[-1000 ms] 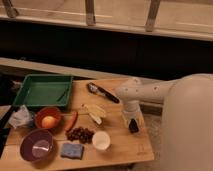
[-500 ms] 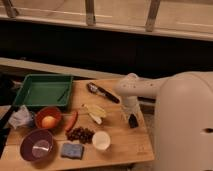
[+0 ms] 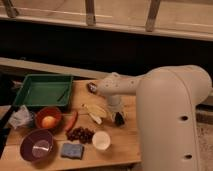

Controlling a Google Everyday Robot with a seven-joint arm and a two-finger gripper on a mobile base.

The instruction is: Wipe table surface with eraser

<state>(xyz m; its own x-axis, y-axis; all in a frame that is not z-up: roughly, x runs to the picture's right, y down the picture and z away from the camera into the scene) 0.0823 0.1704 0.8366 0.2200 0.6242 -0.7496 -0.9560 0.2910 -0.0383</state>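
The claw [image 3: 119, 118] is low over the right part of the counter [image 3: 125, 145], pointing straight down from the white arm [image 3: 120, 86], and it is clenched on a small dark block at its tip, which I take for the eraser [image 3: 119, 120]. The eraser seems to touch the wood or to be just above it; I cannot tell which. So the picking up looks done, and I judge that the wiping itself is at its beginning or in the middle, because the counter shows no mark or clean stripe that would tell how much is already wiped. What is left, as far as I can judge, is to drag the eraser across the free wood on the right side and then put it down. The eraser looks small, flat and black, partly hidden by the claw, but a good part of it shows. Just to the left of it lies a pale banana [image 3: 96, 112], near enough that a stroke to that side could push it. Further left are a red chili [image 3: 73, 120], a bunch of dark grapes [image 3: 81, 134] and a blue-grey sponge [image 3: 72, 150], with a white cup in front of the banana. At the far left stand a green tray [image 3: 30, 102], an orange bowl [image 3: 48, 118] and a purple bowl [image 3: 37, 145].
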